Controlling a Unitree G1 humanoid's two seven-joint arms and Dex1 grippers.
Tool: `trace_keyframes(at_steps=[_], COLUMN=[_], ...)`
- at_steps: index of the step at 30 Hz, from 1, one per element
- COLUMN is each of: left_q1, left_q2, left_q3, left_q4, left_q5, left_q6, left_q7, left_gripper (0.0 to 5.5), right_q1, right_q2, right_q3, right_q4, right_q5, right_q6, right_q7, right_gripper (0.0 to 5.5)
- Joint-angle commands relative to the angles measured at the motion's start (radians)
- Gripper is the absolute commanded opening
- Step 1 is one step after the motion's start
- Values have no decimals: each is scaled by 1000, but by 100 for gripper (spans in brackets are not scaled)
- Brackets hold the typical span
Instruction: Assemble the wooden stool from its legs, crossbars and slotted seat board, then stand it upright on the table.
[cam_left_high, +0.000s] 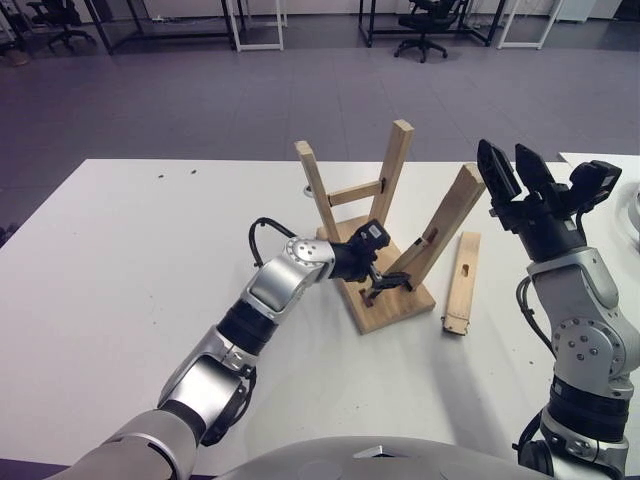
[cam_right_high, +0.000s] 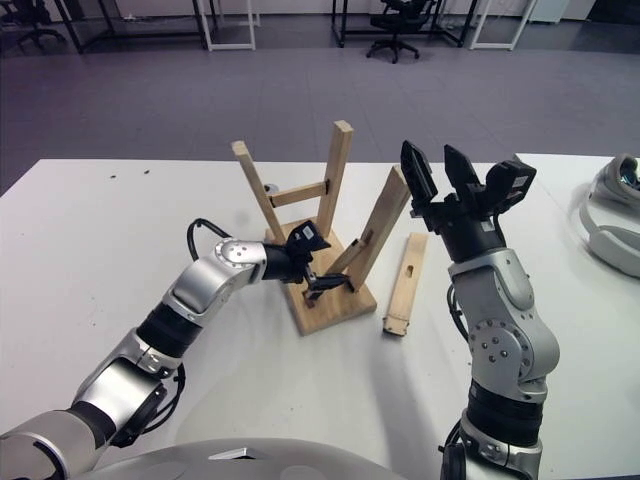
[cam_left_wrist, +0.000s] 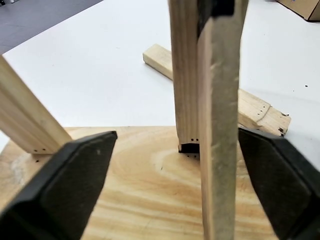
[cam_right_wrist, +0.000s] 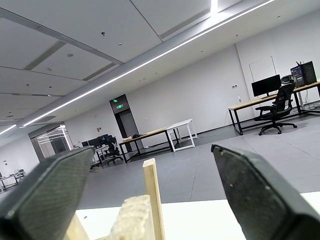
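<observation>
The slotted seat board (cam_left_high: 398, 309) lies flat on the white table (cam_left_high: 130, 260). Two legs stand in it at the back, joined by a crossbar (cam_left_high: 355, 193). A third leg (cam_left_high: 445, 220) leans up from the board's near side, its foot in a slot (cam_left_wrist: 189, 147). My left gripper (cam_left_high: 385, 285) is down at that foot, open, its black fingers (cam_left_wrist: 65, 185) wide on either side of the leg and of a nearer wooden bar (cam_left_wrist: 220, 125). A loose leg (cam_left_high: 462, 282) lies on the table right of the board. My right gripper (cam_left_high: 506, 152) is raised and open, just right of the leaning leg's top.
A white headset (cam_right_high: 610, 215) lies at the table's right edge. Beyond the table's far edge is bare floor with office chairs (cam_left_high: 425, 35) and desk frames. Left of the board the tabletop is free.
</observation>
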Motion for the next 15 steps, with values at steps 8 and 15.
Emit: trace_keyframes(at_steps=[8, 15], left_q1=[-12, -1], left_q2=[0, 2], left_q3=[-15, -25], left_q4=[-12, -28], left_q5=[28, 30], left_q6=[2, 7], left_q7=[-16, -41], left_gripper=[228, 110], right_q1=[8, 9], right_q2=[8, 12], right_q3=[12, 17], right_q4=[20, 29], right_q5=[-38, -51], right_q6=[-19, -35], right_q7=[9, 15], right_gripper=[440, 440])
